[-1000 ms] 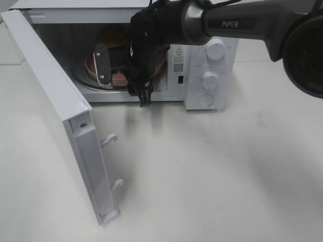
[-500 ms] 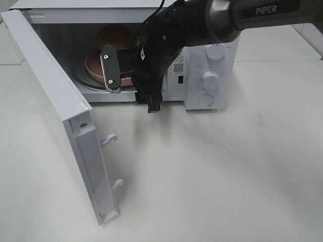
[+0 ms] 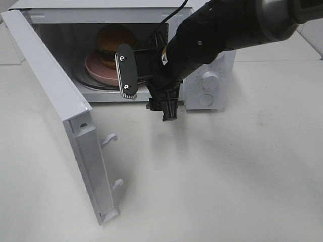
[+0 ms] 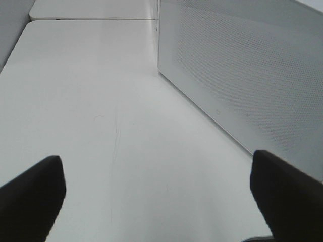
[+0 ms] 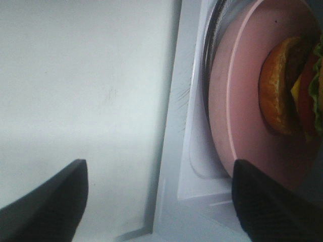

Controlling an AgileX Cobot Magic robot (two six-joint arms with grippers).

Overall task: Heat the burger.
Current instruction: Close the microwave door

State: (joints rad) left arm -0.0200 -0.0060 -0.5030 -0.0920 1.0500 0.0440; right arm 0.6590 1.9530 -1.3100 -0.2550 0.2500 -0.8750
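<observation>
The burger (image 3: pixel 113 40) sits on a round pink plate (image 3: pixel 98 70) on the glass turntable inside the open white microwave (image 3: pixel 209 98). My right gripper (image 3: pixel 146 91) hovers just outside the oven's opening, open and empty, one finger before the cavity and the other over the table. In the right wrist view the burger (image 5: pixel 292 91) lies on the plate (image 5: pixel 242 101) beyond the right gripper (image 5: pixel 159 166), whose jaws stand wide apart. My left gripper (image 4: pixel 156 166) is open over bare table and holds nothing. It does not show in the exterior view.
The microwave door (image 3: pixel 55 96) swings out to the left, its latch hooks pointing across the table. The left wrist view shows its perforated panel (image 4: pixel 242 75) close by. Knobs (image 3: pixel 210 79) sit on the control panel at the right. White table (image 3: pixel 227 176) spreads in front.
The right gripper has drawn back out of the cavity toward the front right and its jaws have spread wider. The plate with the burger stays inside.
</observation>
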